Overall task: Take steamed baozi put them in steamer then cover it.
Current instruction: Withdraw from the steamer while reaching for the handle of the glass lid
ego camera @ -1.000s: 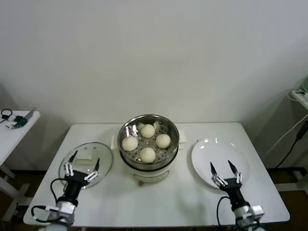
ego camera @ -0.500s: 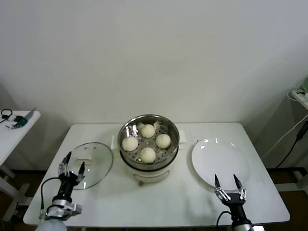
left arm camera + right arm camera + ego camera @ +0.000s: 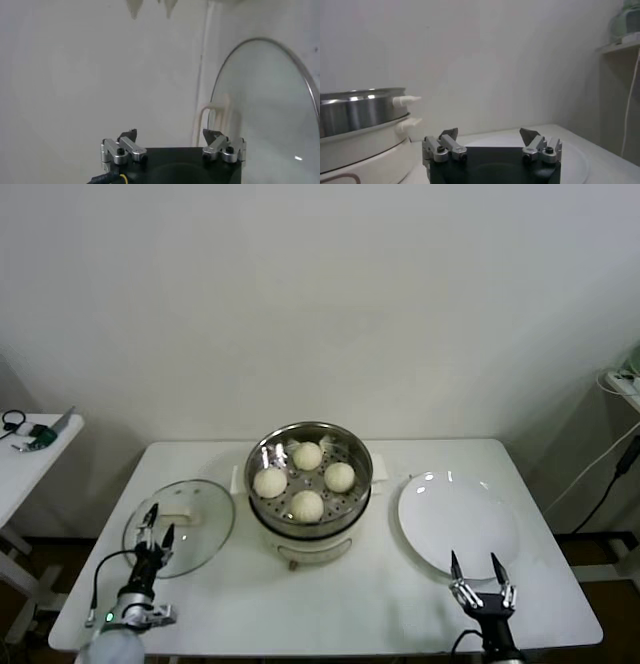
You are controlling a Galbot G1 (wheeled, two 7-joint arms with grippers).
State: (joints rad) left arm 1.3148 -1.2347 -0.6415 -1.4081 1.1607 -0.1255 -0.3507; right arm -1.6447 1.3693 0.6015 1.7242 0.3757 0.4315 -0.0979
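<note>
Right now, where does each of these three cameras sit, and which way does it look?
Head view: high on the robot, looking down at the white table, the shiny round steel steamer, and the left gripper and right gripper.
Left wrist view: behind that gripper's open fingers, facing the clear glass cover.
Right wrist view: low, facing the flat white plate.
Head and right wrist views share the steamer.

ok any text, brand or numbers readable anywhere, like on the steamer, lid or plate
None can be read in any view.
Steamer: no label or marking shows on its base or pot.
Lid: plain glass, plain handle.
Plate: blank white.
Left tool and right tool: no markings visible.
</note>
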